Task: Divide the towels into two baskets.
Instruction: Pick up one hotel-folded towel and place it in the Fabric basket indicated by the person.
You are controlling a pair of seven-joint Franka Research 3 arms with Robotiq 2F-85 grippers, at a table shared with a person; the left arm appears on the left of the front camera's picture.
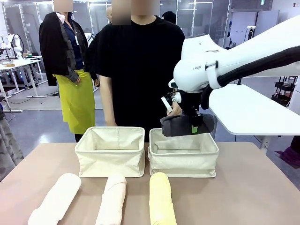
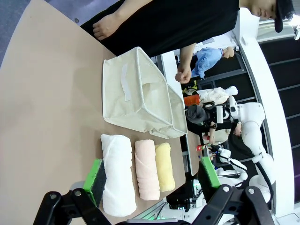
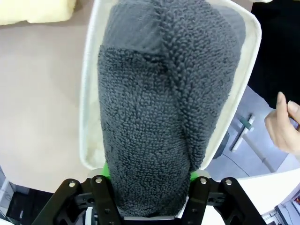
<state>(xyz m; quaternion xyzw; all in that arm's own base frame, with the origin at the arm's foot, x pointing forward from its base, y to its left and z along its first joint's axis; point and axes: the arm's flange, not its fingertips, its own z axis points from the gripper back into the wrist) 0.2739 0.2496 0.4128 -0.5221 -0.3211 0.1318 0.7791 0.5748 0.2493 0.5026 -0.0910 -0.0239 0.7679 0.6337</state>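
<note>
Above the right basket (image 1: 183,165), right fingers (image 1: 193,128) grip the dark grey towel (image 1: 179,125); left fingers (image 2: 96,176) stand open.

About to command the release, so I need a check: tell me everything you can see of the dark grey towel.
The dark grey towel is a thick roll of looped terry, lying roughly level. The right hand clamps it near its middle, green pads against its sides. It hangs over the far side of the right basket, above rim height, not down inside it.
</note>
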